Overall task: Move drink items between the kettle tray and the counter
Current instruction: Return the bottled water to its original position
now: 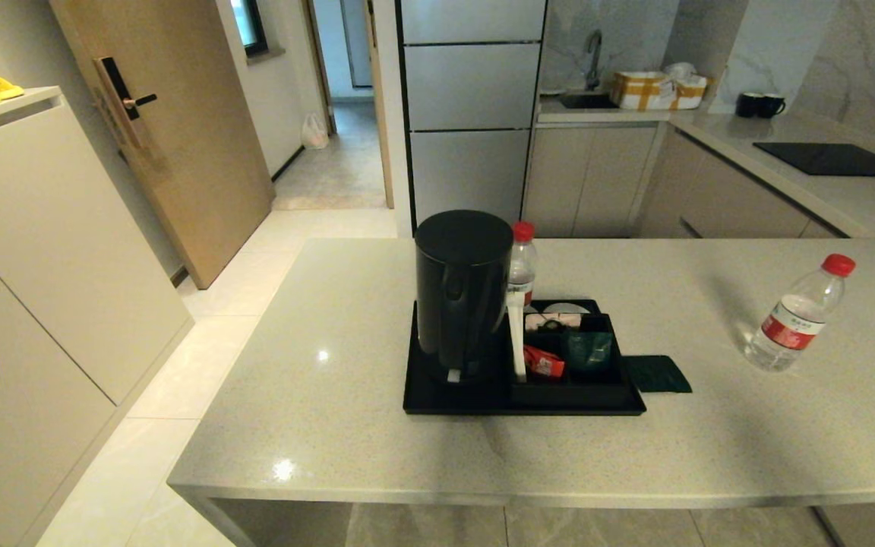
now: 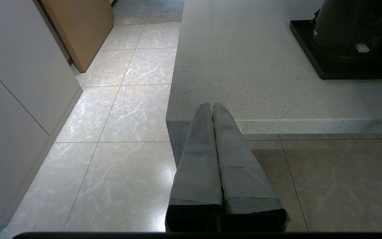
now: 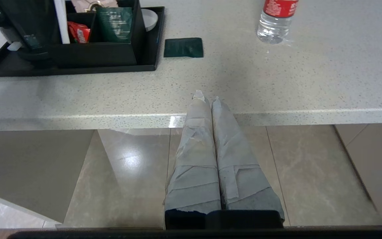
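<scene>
The tall black kettle [image 1: 463, 295] stands on the black kettle tray [image 1: 437, 401] in the middle of the beige counter [image 1: 331, 395]. One red-capped water bottle [image 1: 522, 266] stands on the tray behind the kettle. A second bottle [image 1: 796, 315] stands on the counter at the right. The dark green packet [image 1: 657, 374] lies flat on the counter beside the tray's right rim. The sachet box [image 1: 570, 357] holds red and green sachets. My left gripper [image 2: 211, 107] is shut and empty, low by the counter's front left corner. My right gripper [image 3: 206, 99] is shut and empty before the front edge, facing the packet [image 3: 183, 47].
A white disc [image 1: 567, 309] lies on the tray behind the sachet box. Behind the counter are a fridge [image 1: 472, 106], cabinets, and an L-shaped worktop with a black cooktop [image 1: 836, 159] and sink. A wooden door [image 1: 172, 129] and tiled floor lie to the left.
</scene>
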